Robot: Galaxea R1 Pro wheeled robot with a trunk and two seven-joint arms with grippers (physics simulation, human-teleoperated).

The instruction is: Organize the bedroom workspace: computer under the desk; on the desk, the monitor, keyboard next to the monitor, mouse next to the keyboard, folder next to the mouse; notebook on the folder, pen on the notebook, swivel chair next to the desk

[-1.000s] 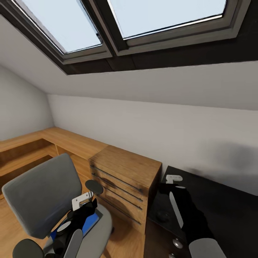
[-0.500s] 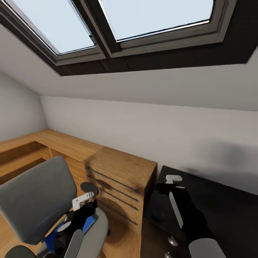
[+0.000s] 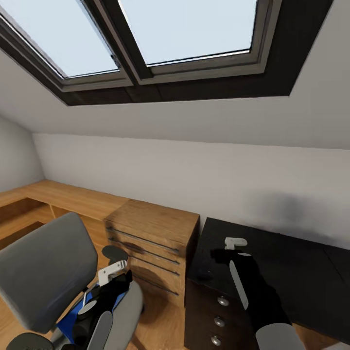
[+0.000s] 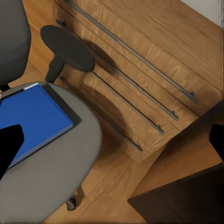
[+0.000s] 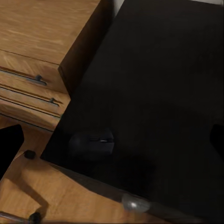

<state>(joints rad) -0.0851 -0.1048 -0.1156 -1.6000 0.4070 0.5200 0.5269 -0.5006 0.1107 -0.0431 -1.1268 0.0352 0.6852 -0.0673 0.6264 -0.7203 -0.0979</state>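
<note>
Desk [image 5: 154,70] — probably a mouse [image 5: 93,143]; chair [image 4: 60,172] — folder [image 4: 32,116].

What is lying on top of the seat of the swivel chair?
A blue folder lies flat on the grey swivel chair seat, with a thin pale edge at one corner. The left arm covers part of it, so anything there stays unseen.

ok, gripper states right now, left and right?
Left gripper: over the chair seat above the blue folder, holding nothing I can see; open or closed cannot be told.
Right gripper: over the black desk, apparently empty; cannot be told either.
</note>
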